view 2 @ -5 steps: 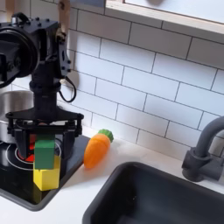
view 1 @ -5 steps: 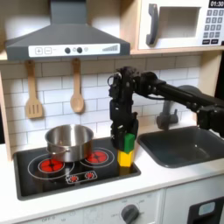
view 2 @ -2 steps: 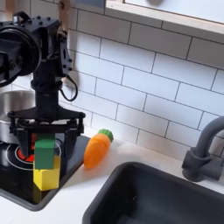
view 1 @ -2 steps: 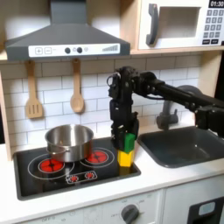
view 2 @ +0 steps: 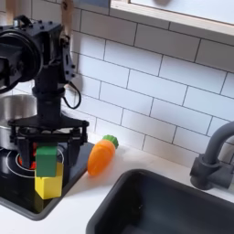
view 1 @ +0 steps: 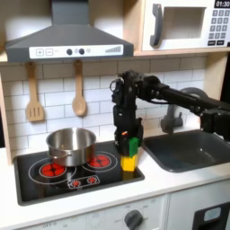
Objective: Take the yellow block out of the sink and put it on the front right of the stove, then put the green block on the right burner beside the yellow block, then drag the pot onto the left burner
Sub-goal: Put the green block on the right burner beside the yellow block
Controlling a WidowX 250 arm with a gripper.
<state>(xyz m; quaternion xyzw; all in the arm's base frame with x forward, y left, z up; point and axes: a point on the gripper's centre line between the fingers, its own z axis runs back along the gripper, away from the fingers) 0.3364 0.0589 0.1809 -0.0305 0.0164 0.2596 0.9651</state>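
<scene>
The green block [view 1: 133, 145] [view 2: 46, 160] rests on top of the yellow block [view 1: 128, 163] [view 2: 49, 184], which stands on the front right corner of the black stove [view 1: 36, 186]. My gripper [view 1: 129, 140] [view 2: 47, 149] hangs straight down over the pair, open, its fingers spread well clear on either side of the green block. The right burner [view 1: 97, 162] lies just left of the blocks in the first exterior view, and the left burner [view 1: 52, 168] is beyond it. The steel pot [view 1: 70, 144] [view 2: 9, 110] sits at the back of the stove, between and behind the burners.
An orange carrot toy [view 2: 101, 156] lies on the counter between stove and sink [view 1: 190, 151] [view 2: 164, 206]. The faucet [view 1: 171, 117] [view 2: 212, 161] rises behind the sink. Wooden utensils [view 1: 34, 95] hang on the tiled wall under the range hood [view 1: 67, 40].
The gripper has held still while the green block stays put on the yellow block. Pot and carrot toy have not moved.
</scene>
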